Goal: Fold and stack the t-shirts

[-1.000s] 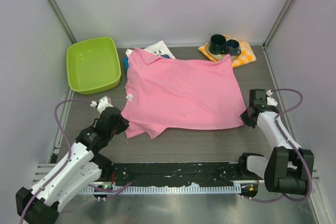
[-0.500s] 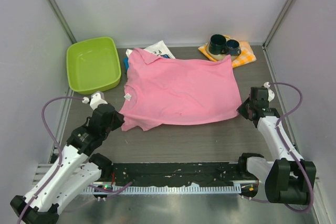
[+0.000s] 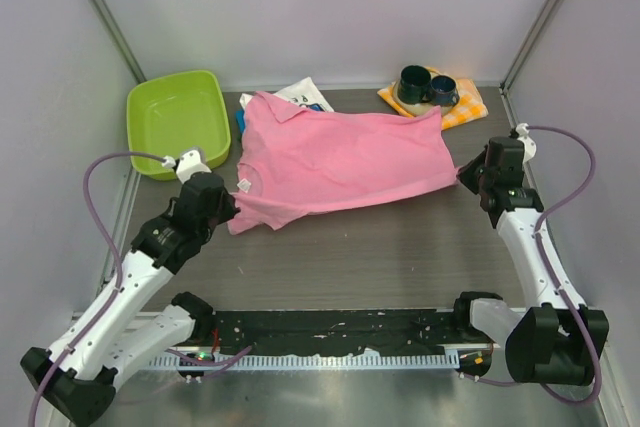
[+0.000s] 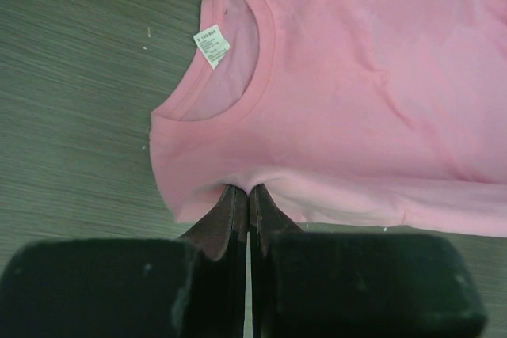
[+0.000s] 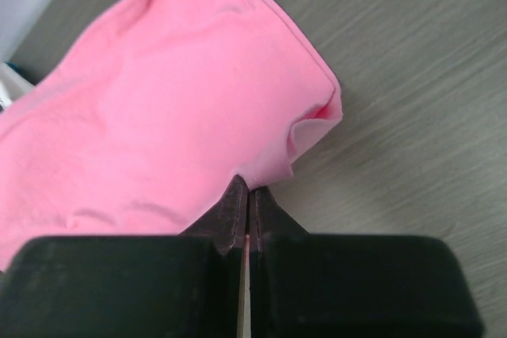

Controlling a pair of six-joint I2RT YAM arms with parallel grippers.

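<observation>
Pink shirt (image 3: pixel 340 157) lying long axis left-right, collar (image 4: pixel 268 45) pointing left; I am pinching its near corners with left gripper (image 4: pixel 249 191) and right gripper (image 5: pixel 247 186).

A: Left gripper (image 4: pixel 249 191)?
B: Jaws are pressing together, pinching the pink t-shirt (image 3: pixel 340 162) edge. Arm is reaching forward and inward, elbow bent.
A: Right gripper (image 5: pixel 247 184)?
B: Also clamping, on its corner. Arm is stretching forward, wrist pointing left.

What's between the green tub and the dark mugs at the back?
In the top view: the far edge of the pink t-shirt, with a white printed shirt poking out behind it.
</observation>
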